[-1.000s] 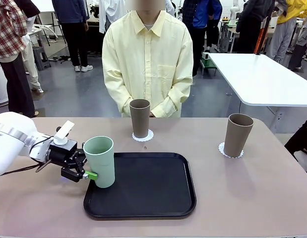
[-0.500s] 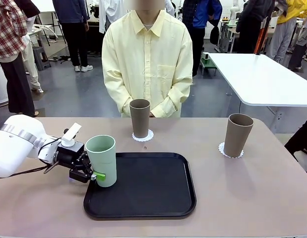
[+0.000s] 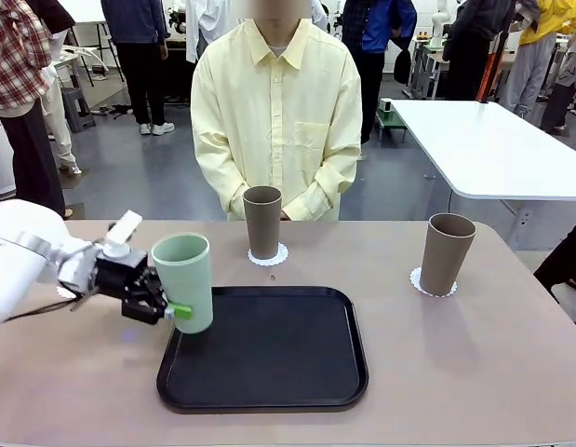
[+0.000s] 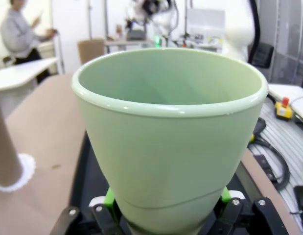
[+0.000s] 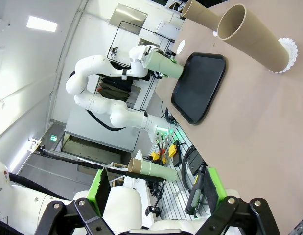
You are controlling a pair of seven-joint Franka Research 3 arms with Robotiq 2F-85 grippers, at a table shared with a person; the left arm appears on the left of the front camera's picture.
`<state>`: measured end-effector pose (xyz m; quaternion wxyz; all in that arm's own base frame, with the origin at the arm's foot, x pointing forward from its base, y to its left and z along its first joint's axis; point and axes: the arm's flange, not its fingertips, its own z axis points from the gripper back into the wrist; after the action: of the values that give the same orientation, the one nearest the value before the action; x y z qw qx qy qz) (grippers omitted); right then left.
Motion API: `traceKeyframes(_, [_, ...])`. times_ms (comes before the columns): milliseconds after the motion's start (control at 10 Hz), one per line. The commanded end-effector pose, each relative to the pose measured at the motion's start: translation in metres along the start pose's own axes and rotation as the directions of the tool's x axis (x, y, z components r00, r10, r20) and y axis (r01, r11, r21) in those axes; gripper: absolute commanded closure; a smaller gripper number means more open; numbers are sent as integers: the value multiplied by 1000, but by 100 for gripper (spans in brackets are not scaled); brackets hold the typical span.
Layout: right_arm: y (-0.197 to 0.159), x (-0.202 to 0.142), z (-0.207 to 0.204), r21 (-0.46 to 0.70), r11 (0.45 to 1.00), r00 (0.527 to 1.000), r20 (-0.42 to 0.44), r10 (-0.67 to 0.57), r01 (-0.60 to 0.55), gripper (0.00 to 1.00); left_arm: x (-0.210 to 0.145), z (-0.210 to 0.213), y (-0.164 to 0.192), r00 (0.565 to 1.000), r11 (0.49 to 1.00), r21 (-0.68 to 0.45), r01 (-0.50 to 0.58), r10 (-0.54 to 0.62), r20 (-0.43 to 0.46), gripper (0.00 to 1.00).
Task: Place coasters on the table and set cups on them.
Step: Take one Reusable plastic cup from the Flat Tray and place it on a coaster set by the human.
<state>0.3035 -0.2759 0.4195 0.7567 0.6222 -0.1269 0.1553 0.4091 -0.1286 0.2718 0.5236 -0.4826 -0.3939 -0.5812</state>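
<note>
The pale mint green cup point(image 3: 182, 281) hangs upright just above the left rim of the black tray point(image 3: 269, 349), with my left gripper point(image 3: 183, 307) shut on its lower part. In the left wrist view the green cup point(image 4: 168, 137) sits between my green pads point(image 4: 109, 197). Two taupe-brown cups stand on white lacy coasters: one cup point(image 3: 262, 221) on a coaster point(image 3: 268, 255) before the person, the other cup point(image 3: 448, 252) on a coaster point(image 3: 431, 283) at the right. A third coaster point(image 5: 181, 46) lies bare on the table point(image 3: 474, 372) left of the tray. My right gripper point(image 5: 156, 191) is open and holds nothing.
A person in a pale yellow shirt point(image 3: 276, 112) stands at the far edge, hands clasped. The tray point(image 5: 200, 85) holds nothing on its floor. A white table point(image 3: 492, 149) stands behind at the right. Tabletop to the tray's left and right holds coasters.
My left gripper closed on the green cup, then lifted it off the tray and shifted it slightly left. The brown cups and the person have not moved.
</note>
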Motion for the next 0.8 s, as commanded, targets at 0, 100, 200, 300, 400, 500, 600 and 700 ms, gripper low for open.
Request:
traceKeyframes(0, [1, 0, 0, 2, 1000, 1000, -1, -7, 7, 0, 64, 25, -18, 997, 990, 118, -72, 73, 1, 100])
traceKeyframes(100, [1, 0, 0, 2, 1000, 1000, -1, -7, 7, 0, 86, 37, -21, 996, 985, 151, -85, 86, -1, 100])
traceKeyframes(200, [1, 0, 0, 2, 1000, 1000, -1, -7, 7, 0, 102, 46, -21, 996, 981, 168, -93, 94, 6, 100])
traceKeyframes(300, [1, 0, 0, 2, 1000, 1000, -1, -7, 7, 0, 113, 51, -22, 995, 982, 163, -99, 98, 15, 100])
traceKeyframes(400, [1, 0, 0, 2, 1000, 1000, -1, -7, 7, 0, 119, 52, -24, 996, 982, 165, -89, 87, 16, 100])
traceKeyframes(500, [1, 0, 0, 2, 1000, 1000, -1, -7, 7, 0, 124, 54, -31, 997, 989, 133, -67, 62, 43, 100])
traceKeyframes(600, [1, 0, 0, 2, 1000, 1000, -1, -7, 7, 0, 123, 57, -20, 997, 984, 157, -80, 79, 10, 100])
traceKeyframes(700, [1, 0, 0, 2, 1000, 1000, -1, -7, 7, 0, 123, 57, -20, 997, 984, 157, -80, 79, 10, 100])
